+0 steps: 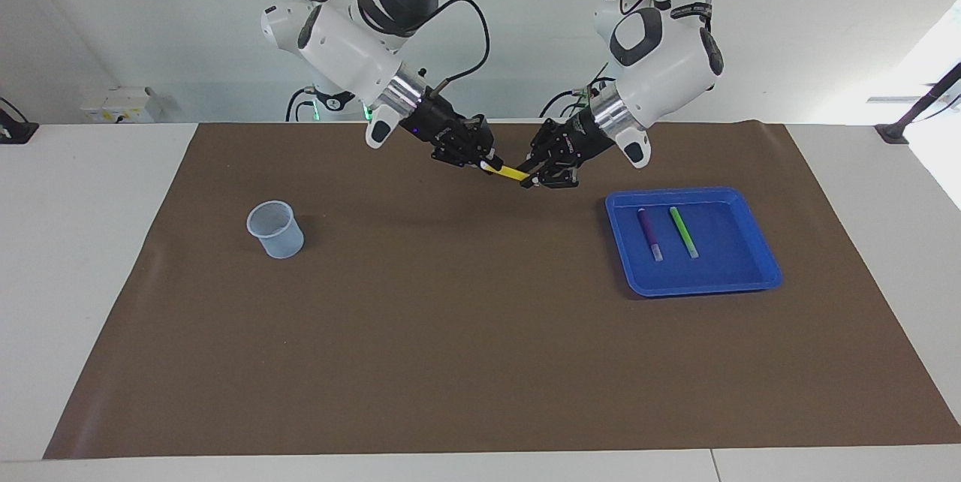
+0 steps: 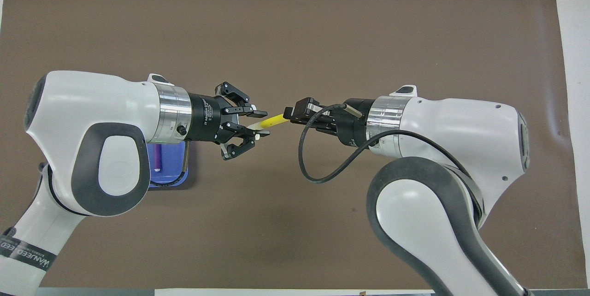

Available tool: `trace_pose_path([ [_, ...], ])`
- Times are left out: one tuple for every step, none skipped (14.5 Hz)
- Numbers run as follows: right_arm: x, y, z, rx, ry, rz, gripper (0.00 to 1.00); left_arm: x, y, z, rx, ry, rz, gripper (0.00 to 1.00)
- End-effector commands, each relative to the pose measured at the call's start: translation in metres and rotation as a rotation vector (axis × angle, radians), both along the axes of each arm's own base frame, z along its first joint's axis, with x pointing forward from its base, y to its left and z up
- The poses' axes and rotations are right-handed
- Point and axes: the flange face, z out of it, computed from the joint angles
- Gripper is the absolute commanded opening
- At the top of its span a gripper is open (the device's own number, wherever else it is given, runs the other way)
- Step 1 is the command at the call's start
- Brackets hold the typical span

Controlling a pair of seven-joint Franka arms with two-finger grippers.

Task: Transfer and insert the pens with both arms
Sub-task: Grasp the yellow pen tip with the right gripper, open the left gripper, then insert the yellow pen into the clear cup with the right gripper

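The yellow pen [image 1: 512,173] [image 2: 274,121] is held in the air over the brown mat, between the two grippers. My right gripper [image 1: 489,164] [image 2: 289,115] is shut on one end of it. My left gripper [image 1: 534,178] [image 2: 261,124] is open, its fingers spread around the pen's other end. The purple pen [image 1: 649,233] [image 2: 157,157] and the green pen [image 1: 683,231] lie side by side in the blue tray [image 1: 743,272] [image 2: 180,167]. In the overhead view the left arm hides the green pen and most of the tray.
A clear plastic cup [image 1: 275,229] stands upright on the brown mat [image 1: 450,332] toward the right arm's end of the table; the right arm hides it in the overhead view. The tray sits toward the left arm's end.
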Motion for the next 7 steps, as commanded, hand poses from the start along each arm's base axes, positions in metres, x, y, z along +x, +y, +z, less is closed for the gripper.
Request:
trace_pose_path([
  [-0.002,-0.016,-0.005,-0.044,0.026,0.035,0.00,-0.009,0.001,0.005,-0.014,-0.019,0.007,1.00],
  [0.000,-0.028,-0.006,-0.124,0.014,0.078,0.00,-0.010,0.001,0.005,-0.011,-0.027,-0.007,1.00],
  [0.003,-0.044,-0.010,-0.231,-0.006,0.153,0.00,-0.010,0.001,0.005,-0.010,-0.043,-0.027,1.00],
  [0.006,-0.062,-0.015,-0.310,-0.022,0.229,0.00,-0.010,0.001,0.005,-0.009,-0.066,-0.051,1.00],
  [0.007,-0.080,-0.018,-0.363,-0.030,0.308,0.00,-0.011,0.002,0.005,-0.008,-0.086,-0.080,1.00],
  [0.008,-0.101,-0.017,-0.409,-0.033,0.363,0.00,-0.011,0.003,0.003,0.018,-0.109,-0.117,1.00],
  [0.010,-0.123,-0.013,-0.460,-0.028,0.388,0.00,-0.011,0.007,0.001,0.093,-0.148,-0.176,1.00],
])
